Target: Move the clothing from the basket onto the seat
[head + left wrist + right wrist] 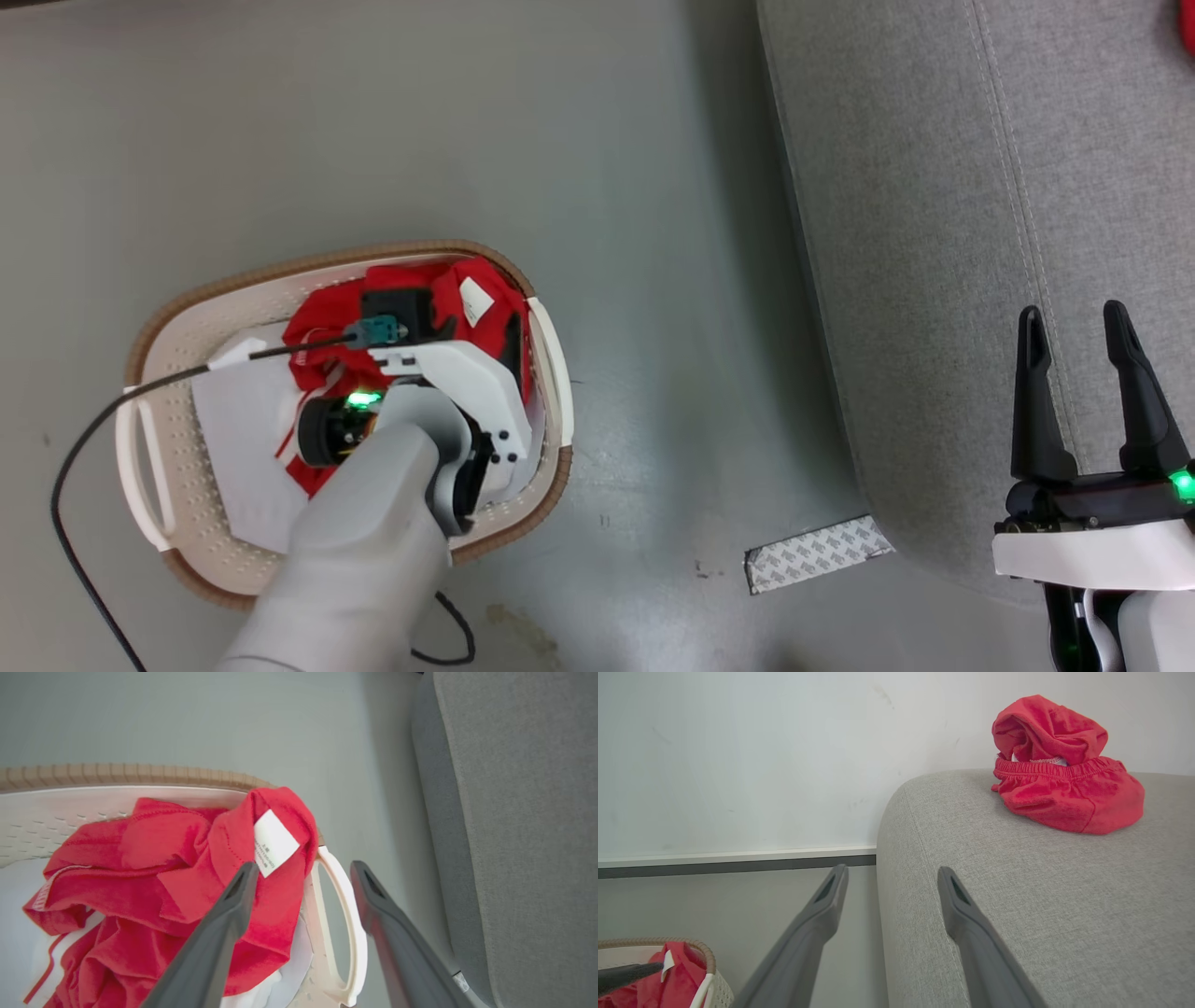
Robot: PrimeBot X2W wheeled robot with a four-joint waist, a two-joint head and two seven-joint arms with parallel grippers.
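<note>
The basket [233,280] sits on the floor at the left, and crumpled red clothing [327,317] lies in its far end. My left arm reaches down into it. In the left wrist view my left gripper [303,870] is open just above the clothing [154,858]. One finger lies over the red fold with the white label [273,842], the other beyond the basket handle [345,905]. My right gripper [1083,327] stands open and empty over the edge of the seat [934,233]. Another red garment [1064,779] lies bunched on the seat [1064,914].
A black cable [84,448] runs from my left wrist across the basket's left side to the floor. A patch of patterned tape [817,553] lies on the grey floor by the sofa's corner. A white wall [738,765] with a dark baseboard stands behind the sofa.
</note>
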